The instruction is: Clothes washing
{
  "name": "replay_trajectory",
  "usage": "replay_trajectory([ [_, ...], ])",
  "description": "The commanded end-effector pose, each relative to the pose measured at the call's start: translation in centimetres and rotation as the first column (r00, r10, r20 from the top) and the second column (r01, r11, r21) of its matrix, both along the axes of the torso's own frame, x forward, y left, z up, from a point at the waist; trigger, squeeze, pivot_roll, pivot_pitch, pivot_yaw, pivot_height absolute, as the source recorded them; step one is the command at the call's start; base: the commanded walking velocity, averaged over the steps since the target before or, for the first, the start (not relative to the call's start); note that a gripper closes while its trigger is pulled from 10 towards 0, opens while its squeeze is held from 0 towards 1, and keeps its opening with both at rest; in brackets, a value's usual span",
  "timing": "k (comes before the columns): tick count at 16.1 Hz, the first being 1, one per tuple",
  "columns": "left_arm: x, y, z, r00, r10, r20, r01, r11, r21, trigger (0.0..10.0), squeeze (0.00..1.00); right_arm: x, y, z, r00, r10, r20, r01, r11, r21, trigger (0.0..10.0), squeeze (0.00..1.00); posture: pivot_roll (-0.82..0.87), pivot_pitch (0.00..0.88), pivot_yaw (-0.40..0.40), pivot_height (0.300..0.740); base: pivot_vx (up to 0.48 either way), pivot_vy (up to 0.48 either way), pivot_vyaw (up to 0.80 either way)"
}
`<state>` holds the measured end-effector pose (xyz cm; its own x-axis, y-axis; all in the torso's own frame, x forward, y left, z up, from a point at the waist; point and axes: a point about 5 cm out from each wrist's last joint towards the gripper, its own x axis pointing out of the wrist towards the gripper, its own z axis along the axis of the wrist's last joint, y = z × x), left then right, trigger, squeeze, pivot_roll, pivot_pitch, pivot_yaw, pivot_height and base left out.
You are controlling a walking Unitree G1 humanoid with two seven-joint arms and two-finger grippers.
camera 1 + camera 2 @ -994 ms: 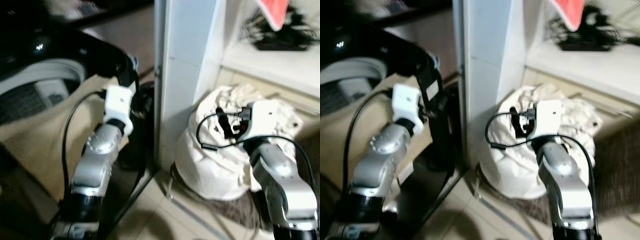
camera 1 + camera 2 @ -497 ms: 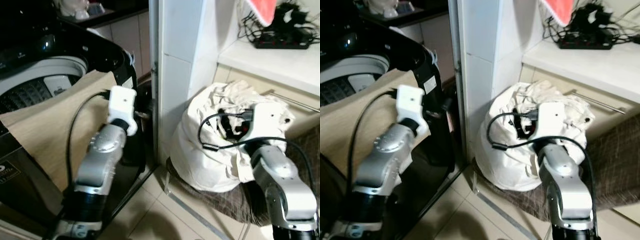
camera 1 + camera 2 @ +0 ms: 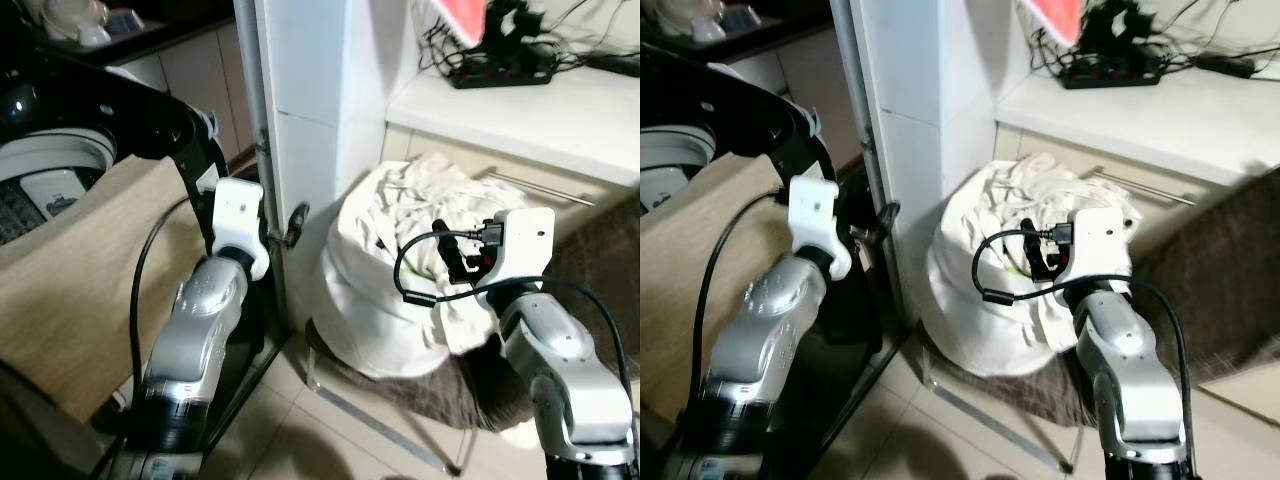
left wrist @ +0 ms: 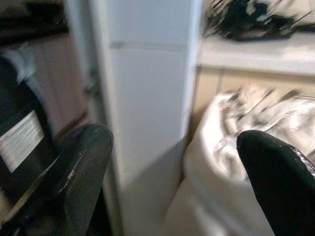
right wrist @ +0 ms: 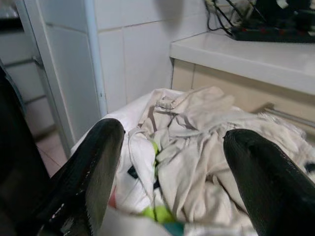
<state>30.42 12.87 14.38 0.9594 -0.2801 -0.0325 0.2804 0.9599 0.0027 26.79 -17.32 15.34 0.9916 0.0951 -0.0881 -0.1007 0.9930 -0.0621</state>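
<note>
The view swings right, off the washing machine (image 3: 60, 170), and the right end effector (image 5: 172, 162), fingers spread, hovers over the white laundry bundle (image 3: 400, 260), the left end effector (image 4: 172, 162) spread too, so picking looks next.

Both silver arms rise from the bottom of the head views, forearms angled up toward mid-frame. The left arm (image 3: 195, 340) stands left of centre, its white wrist block at middle left, a black cable looping beside it. The left gripper (image 4: 172, 162) has its two black fingers spread wide. The right arm (image 3: 555, 360) stands at lower right, wrist block at middle right, cable curling leftward. The right gripper (image 5: 170, 162) is likewise spread wide, fingers (image 5: 93, 167) well apart.
</note>
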Motion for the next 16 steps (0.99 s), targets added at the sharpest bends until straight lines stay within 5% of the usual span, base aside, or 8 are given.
replay_trajectory([
  [1,-0.4,1.2,-0.3,1.000,0.024,0.013,-0.025,1.000,0.014,10.0,0.00,-0.1,0.2,-1.0,1.000,-0.002,-0.010,0.001,0.999,-0.035,10.0,0.00,-0.11,0.000,0.022,0.740,0.368,0.000,0.00],
  [4,-1.3,2.4,-0.4,0.997,0.049,0.060,-0.050,0.999,0.004,10.0,0.00,-0.9,0.5,-2.0,0.999,0.044,-0.001,-0.044,0.998,-0.044,10.0,0.00,-0.11,0.000,0.022,0.740,0.375,0.000,0.00],
  [7,-2.5,2.8,-0.5,0.995,0.026,0.099,-0.025,1.000,-0.016,10.0,0.00,-1.6,0.4,-2.5,0.998,0.046,0.041,-0.049,0.996,0.071,10.0,0.00,-0.11,0.000,0.027,0.740,0.381,0.000,0.00],
  [16,-2.3,2.4,-0.5,0.993,-0.012,0.115,0.016,0.999,-0.030,10.0,0.00,-2.5,0.3,-3.0,0.998,0.043,0.055,-0.049,0.992,0.119,10.0,0.00,-0.11,0.000,0.035,0.740,0.293,0.000,0.00],
])
